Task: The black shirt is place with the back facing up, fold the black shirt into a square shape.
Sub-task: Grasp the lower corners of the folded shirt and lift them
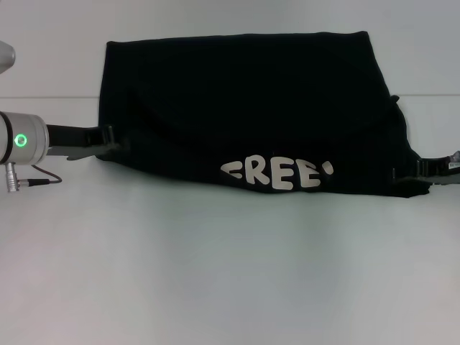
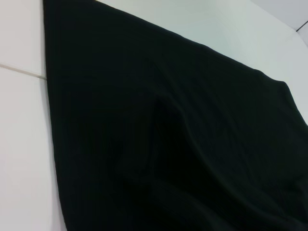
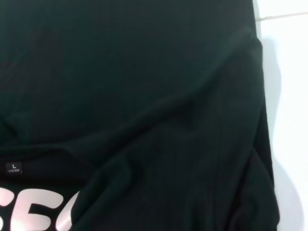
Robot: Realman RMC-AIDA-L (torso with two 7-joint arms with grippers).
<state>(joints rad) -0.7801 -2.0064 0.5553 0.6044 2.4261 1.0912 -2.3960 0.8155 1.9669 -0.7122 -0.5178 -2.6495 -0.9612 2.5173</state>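
Black fabric: one black shirt (image 1: 244, 108), spread over the far middle of the white surface (image 1: 215, 273), partly folded, near edge turned up so white lettering (image 1: 277, 175) shows.
Count: one shirt, two hands, one surface.
Left arm: reaches in low from the left edge, silver wrist with a green ring light (image 1: 21, 140), grey cable trailing beneath.
Left hand (image 1: 108, 138): at the shirt's left edge, level with the fold, touching the cloth; black against black, so whether clenched or released cannot tell.
Left wrist view: only black cloth (image 2: 168, 144) with soft creases, bare white surface (image 2: 21, 154) beside it, a seam line across the surface.
Shirt middle: lettering along the near fold, right of centre, outer letters partly cut by the fold.
Right wrist view: cloth (image 3: 144, 72) bunched in diagonal folds, small black size label (image 3: 14, 167), pinkish-white letter tops at one corner.
Right hand (image 1: 420, 172): low at the shirt's right near corner, against the fabric; grip cannot tell.
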